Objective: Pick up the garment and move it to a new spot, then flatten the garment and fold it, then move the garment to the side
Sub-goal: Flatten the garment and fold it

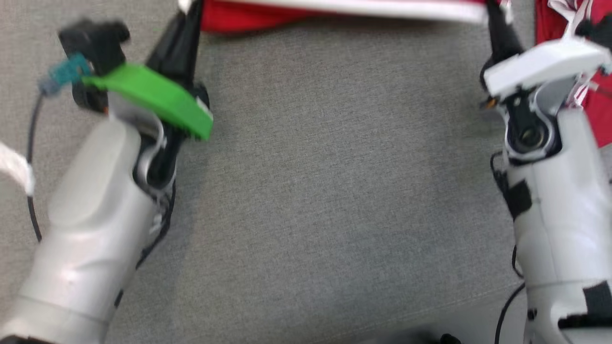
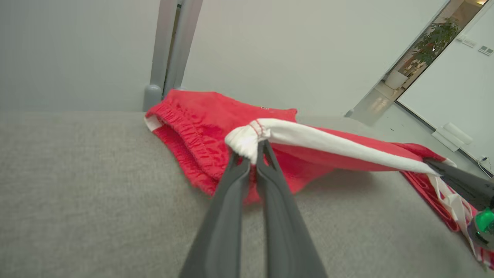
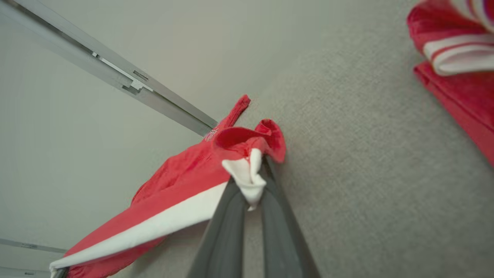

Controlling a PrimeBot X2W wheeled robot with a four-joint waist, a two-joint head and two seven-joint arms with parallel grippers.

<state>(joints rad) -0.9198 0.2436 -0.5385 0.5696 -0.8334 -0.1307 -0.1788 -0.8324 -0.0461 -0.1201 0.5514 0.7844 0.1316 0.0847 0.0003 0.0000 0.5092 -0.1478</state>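
On our left, the left gripper [image 1: 190, 12] has its two dark fingers pressed together, pinching one bunched corner of the red fabric shorts, at the waist end of the white side stripe [image 2: 200, 127]. In the left wrist view we see that corner gathered into a small white knot at the fingertips, edged with red stitching. Behind it the shorts' gathered elastic waistband [image 2: 175, 123] lies on the grey fabric-covered worktop [image 1: 334, 191], near its far edge. The cloth is bright red and slightly creased.

From that corner the white stripe runs taut across to our right, lifted off the worktop with a shadow beneath it, and the red cloth slopes down from it towards the waistband. In the head view the stripe shows as a blurred white strip along the top edge, with red behind it.

The right gripper [image 1: 493, 14] is likewise closed, pinching the other end of the stripe, where a white fold and a curl of red cloth bunch at its tips in the right wrist view.

Further right, a second red garment with white stripes [image 3: 459, 85] lies on the worktop, apart from the shorts.
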